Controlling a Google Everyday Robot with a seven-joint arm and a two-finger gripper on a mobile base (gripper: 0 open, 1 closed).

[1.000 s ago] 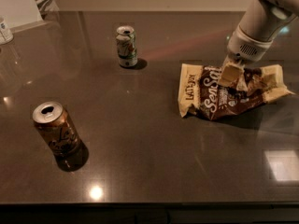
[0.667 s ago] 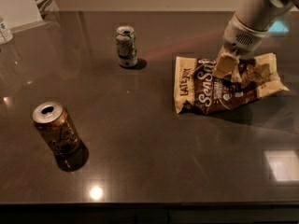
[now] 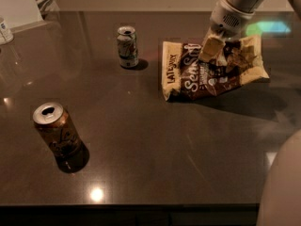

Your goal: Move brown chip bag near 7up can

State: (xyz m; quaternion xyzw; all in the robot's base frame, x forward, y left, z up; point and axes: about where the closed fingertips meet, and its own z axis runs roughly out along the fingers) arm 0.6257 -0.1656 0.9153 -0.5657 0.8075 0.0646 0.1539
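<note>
The brown chip bag (image 3: 202,74) has cream ends and white script lettering. It hangs tilted, its left end low over the dark table (image 3: 155,140). My gripper (image 3: 217,48) comes down from the upper right and is shut on the bag's upper middle. The 7up can (image 3: 127,46), silver-white with green markings, stands upright to the bag's left, a short gap away.
A brown-orange can (image 3: 57,133) with a silver top stands at the front left. A white object (image 3: 4,30) sits at the far left edge. A pale rounded part of the robot (image 3: 282,187) fills the bottom right corner.
My gripper has carried the bag up and to the left, closer to the 7up can. The cans have not moved.
</note>
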